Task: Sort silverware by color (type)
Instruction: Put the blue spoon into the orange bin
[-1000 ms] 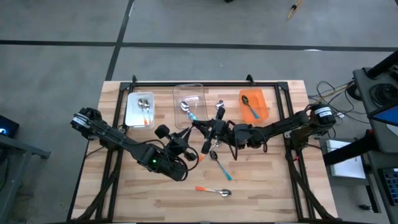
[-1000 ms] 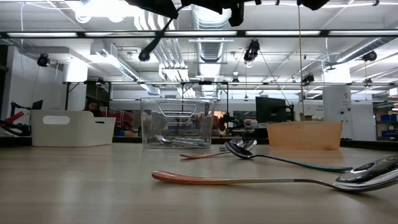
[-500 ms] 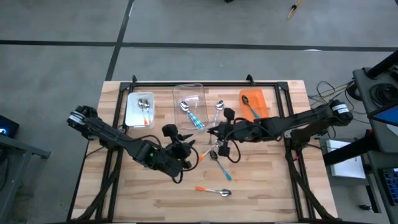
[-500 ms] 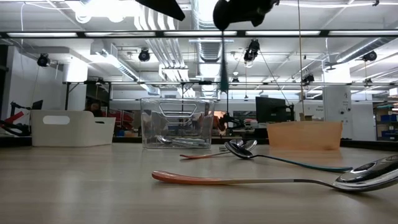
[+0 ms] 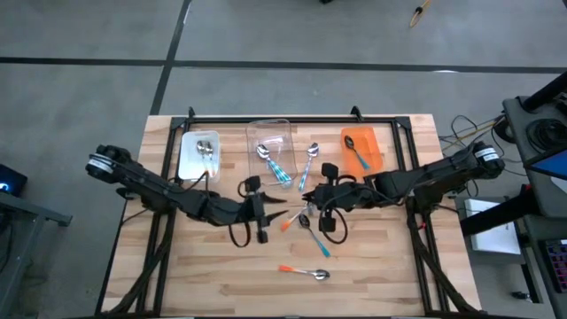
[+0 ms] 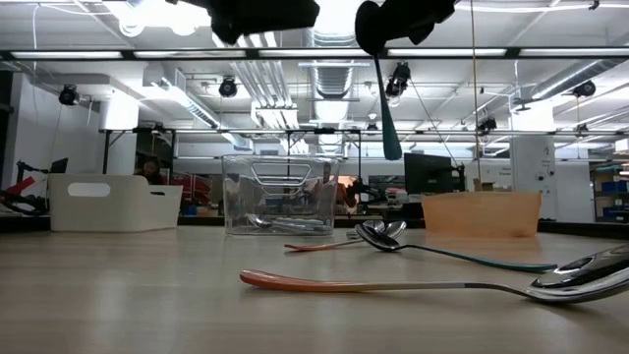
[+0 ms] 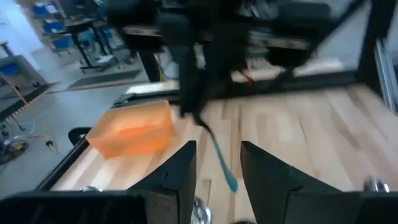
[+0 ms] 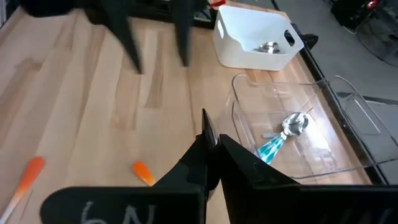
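Right gripper [image 6: 393, 25] clamped on teal-handled spoon [image 6: 385, 108] hanging above table [image 5: 372, 257]; left gripper [image 7: 217, 168] parted, empty.

A grey concrete floor [image 5: 266, 35] surrounds the wooden desk [image 5: 372, 266], with bright ceiling lights [image 6: 157, 15] and exposed ducts [image 6: 324, 29] above it.

Bright ceiling fixtures [image 6: 147, 15] flare white in the low view. The tabletop [image 5: 372, 257] is evenly lit, shadows faint. Motion blur smears the left wrist view, especially the far arm.
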